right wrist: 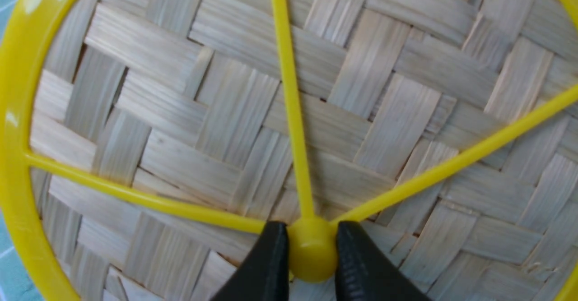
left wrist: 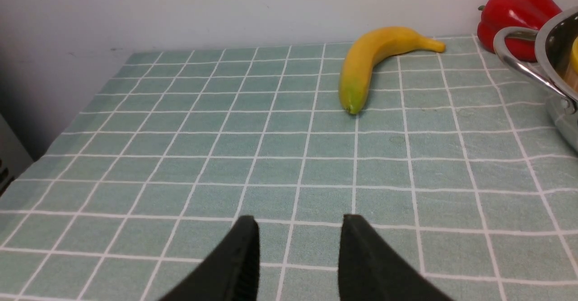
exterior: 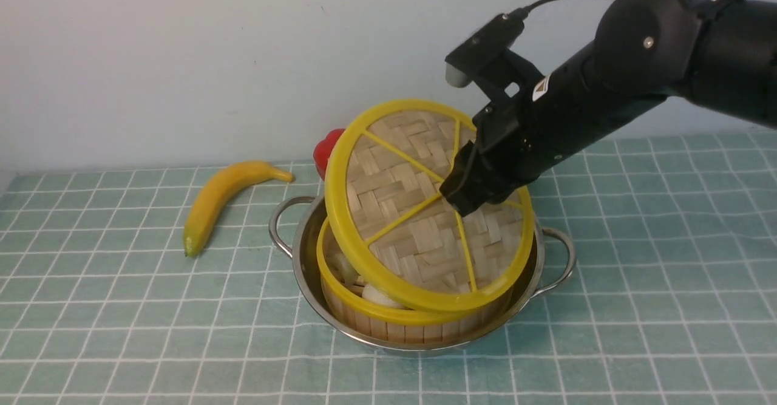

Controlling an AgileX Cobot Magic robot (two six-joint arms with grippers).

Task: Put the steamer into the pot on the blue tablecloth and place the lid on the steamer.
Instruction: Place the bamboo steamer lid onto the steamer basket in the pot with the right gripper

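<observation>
1. We see open cloth [exterior: 637, 271] right of the pot [exterior: 303, 259].
2. Our right pincer [right wrist: 310, 226] clamps the knob [right wrist: 311, 251] of the lid [exterior: 394, 211], which tilts over the steamer [exterior: 388, 317] inside the pot.
3. Our left pincer [left wrist: 300, 219]: apart, empty.
4. Pepper [exterior: 325, 147] mostly hidden.

At the right gripper [right wrist: 311, 251], the lid [right wrist: 216, 111] is showing dry, matt woven bamboo strips (the grain rough and fibrous). Its rim, spokes and knob are gleaming as smooth, glossy yellow plastic. The gripper itself is looking matt black, with ribbing on its inner faces. Below the gripper, the steamer [exterior: 400, 331] is showing pale wooden slats under a shiny yellow rim, and the pot [exterior: 300, 265] is shining as polished metal. The blue tablecloth [exterior: 637, 271] underneath is looking like soft, matt cloth.
</observation>
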